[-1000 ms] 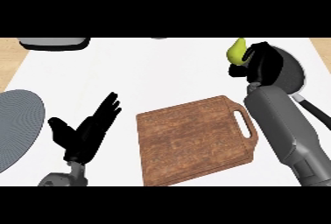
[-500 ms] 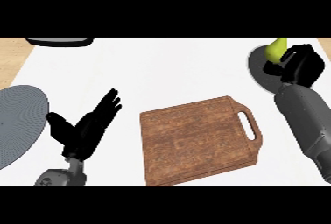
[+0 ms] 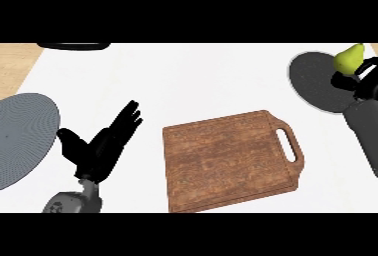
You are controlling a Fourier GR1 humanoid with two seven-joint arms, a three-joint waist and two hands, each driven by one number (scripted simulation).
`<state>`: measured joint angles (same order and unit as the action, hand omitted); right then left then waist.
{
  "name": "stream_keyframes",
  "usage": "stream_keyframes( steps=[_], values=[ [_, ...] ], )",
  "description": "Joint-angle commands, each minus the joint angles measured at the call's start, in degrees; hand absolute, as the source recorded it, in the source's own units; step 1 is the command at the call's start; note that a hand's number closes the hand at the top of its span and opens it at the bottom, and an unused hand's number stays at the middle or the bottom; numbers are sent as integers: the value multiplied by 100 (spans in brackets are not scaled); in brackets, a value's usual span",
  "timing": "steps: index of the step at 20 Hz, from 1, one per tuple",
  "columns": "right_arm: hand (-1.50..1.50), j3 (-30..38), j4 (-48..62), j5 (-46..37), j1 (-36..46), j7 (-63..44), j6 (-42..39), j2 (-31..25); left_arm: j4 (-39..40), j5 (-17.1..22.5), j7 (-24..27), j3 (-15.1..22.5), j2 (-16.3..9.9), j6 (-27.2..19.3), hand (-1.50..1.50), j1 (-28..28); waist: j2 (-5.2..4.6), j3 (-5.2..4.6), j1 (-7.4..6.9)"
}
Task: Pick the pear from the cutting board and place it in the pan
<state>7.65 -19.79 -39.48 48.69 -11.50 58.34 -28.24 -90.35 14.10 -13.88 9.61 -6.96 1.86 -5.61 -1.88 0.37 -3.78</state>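
Right hand (image 3: 356,80) shifted rightward, clasping one pear (image 3: 348,58) above one pan (image 3: 317,82), left hand (image 3: 100,147) splayed

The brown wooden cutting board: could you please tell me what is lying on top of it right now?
Nothing lies on the brown wooden cutting board; its whole top shows bare. The yellow-green pear is in the right hand, over the dark round pan. The hand hides the pear's underside.

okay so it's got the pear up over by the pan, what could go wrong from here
The right hand holds the pear at the pan's far right side, not over its middle, so on release it might land on the rim and roll onto the counter. The hand also hides the pear's bottom edge, so its seating cannot be judged.
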Motion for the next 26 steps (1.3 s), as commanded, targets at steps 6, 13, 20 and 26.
stream_keyframes(
  steps=[6,13,20,26],
  values=[
    [-150,384,1104,335,67,31,-1433,-483,-27,-74,61,190,128,39,0,23,-78,12,-176],
    [-150,1304,302,1364,-8,1401,-1170,-4,19,14,54,107,104,97,0,41,-30,35,-58],
    [-150,2466,-86,2680,-235,2646,-2005,-141,-104,-15,-159,24,64,-24,0,-92,10,25,58],
    [-150,2885,262,3261,-778,3515,-3760,-420,41,-186,-86,110,182,-147,0,-42,75,-2,182]
  ],
)
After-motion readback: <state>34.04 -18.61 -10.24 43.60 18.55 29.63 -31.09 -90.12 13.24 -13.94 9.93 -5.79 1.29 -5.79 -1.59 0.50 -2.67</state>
